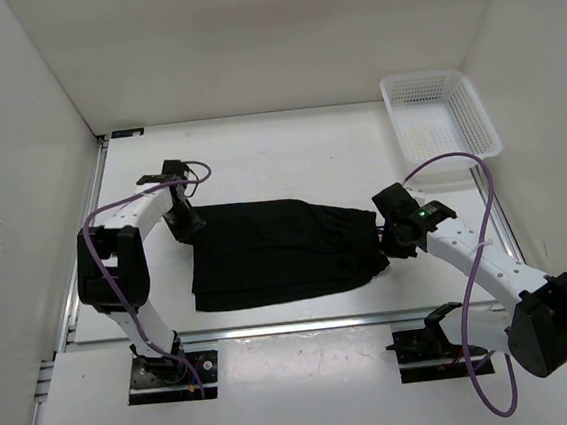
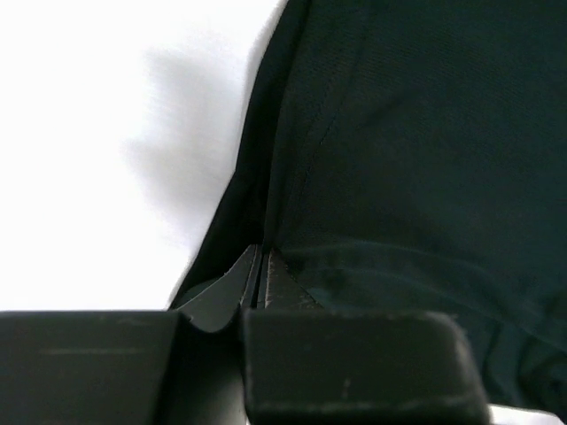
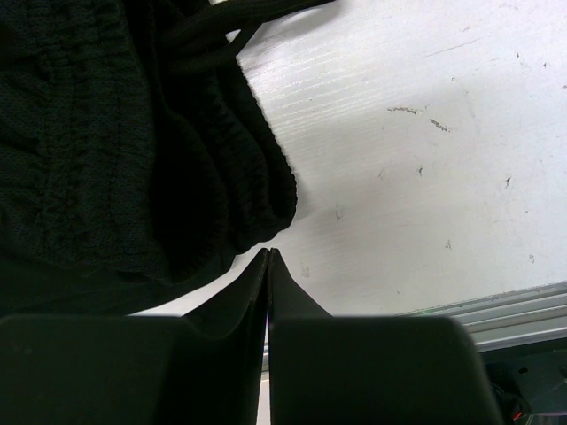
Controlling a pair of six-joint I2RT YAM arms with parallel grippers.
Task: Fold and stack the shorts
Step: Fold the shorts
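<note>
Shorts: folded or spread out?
Folded lengthwise, apparently: the shorts show one leg shape, with a second layer's edge peeking along the near side.

The jaws are seen at 6 o'clock, their two dark fingers (image 3: pixel 244 299) pressed flat together so that no gap is left, the tips pointed toward 12 o'clock. The black shorts (image 3: pixel 97 150) are spread across the frame from 8 to 12 o'clock. Their gathered waistband (image 3: pixel 239 150) is bunched into a rolled edge, and its lowest fold is found just beside the fingertips. Whether any fabric is pinched there cannot be told. A dark drawstring (image 3: pixel 208 31) is looped at 12 o'clock. The white desk (image 3: pixel 416 177), marked with small specks, is seen from 1 to 4 o'clock. A grey metal rail (image 3: pixel 523 310) is seen beyond the desk edge between 4 and 5 o'clock.
</note>
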